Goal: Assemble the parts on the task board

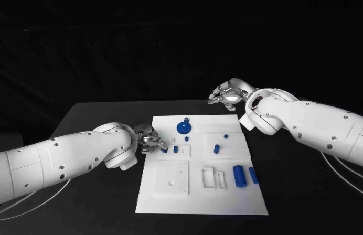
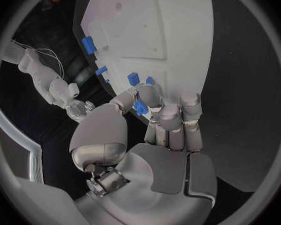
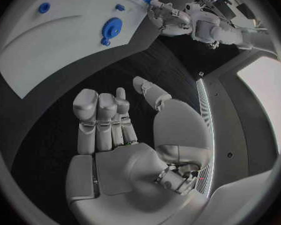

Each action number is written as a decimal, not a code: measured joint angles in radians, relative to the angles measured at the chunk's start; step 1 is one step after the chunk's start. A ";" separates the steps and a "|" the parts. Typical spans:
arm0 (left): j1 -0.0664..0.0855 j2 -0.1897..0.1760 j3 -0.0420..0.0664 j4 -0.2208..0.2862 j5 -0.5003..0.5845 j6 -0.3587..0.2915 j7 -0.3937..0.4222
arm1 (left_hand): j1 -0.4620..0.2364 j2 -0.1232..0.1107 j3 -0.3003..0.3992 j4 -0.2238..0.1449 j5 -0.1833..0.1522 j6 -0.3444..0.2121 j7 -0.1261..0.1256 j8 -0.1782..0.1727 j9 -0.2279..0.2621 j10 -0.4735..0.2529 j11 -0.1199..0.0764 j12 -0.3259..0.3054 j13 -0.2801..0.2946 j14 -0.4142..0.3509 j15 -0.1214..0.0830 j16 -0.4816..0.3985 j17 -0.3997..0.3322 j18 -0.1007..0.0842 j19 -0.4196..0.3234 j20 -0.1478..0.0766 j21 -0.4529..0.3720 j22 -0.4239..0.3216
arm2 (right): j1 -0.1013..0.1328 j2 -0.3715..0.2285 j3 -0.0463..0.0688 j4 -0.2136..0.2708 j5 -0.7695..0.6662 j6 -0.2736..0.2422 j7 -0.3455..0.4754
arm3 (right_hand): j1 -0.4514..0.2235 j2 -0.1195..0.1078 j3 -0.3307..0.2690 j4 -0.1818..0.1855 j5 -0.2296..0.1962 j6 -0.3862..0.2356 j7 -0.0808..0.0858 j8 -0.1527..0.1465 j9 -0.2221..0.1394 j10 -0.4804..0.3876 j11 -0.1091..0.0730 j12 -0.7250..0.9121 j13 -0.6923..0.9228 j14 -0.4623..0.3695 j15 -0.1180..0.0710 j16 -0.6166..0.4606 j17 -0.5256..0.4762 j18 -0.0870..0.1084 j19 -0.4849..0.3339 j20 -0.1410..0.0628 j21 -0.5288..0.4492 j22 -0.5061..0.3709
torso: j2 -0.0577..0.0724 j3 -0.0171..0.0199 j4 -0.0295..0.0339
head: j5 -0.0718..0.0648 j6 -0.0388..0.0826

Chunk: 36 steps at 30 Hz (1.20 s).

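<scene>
While the left hand (image 1: 151, 142) pinches a small blue part (image 1: 164, 149) at the task board's (image 1: 200, 203) left edge, seating it looks to be the step in hand.
Left wrist view: fingertips (image 2: 154, 96) clamp that hard, blocky part (image 2: 140, 107) above smooth white plate (image 2: 178, 40); next needs alignment with a recess. Right wrist view: right hand (image 3: 125, 135) empty, fingers apart, off the board (image 3: 65, 40).

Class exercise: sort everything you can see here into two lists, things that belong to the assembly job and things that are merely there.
Part of the job:
- task board
- blue gear-like part standing on the board
- blue cylinder lying on the board
- small blue part pinched by the left hand
- right hand, holding nothing

Merely there:
- black table
- cables near the arms
</scene>
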 measured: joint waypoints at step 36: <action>0.000 -0.001 0.000 0.005 -0.010 0.023 0.000 | -0.020 0.013 -0.013 0.013 0.002 0.003 -0.003 -0.003 0.078 -0.007 -0.007 0.041 0.025 0.001 -0.002 0.021 0.008 0.005 0.005 -0.002 0.008 0.005 | -0.002 0.003 0.000 -0.004 0.000 0.002 0.001 | 0.000 0.000 0.000 0.000 0.015 0.003 -0.001 -0.003 0.002 0.000 0.000 0.000 -0.001 0.000 0.000 0.000 0.000 0.000 0.000 0.000 -0.004 0.000 | 0.000 -0.0005 0.0004 | 0.002 -0.009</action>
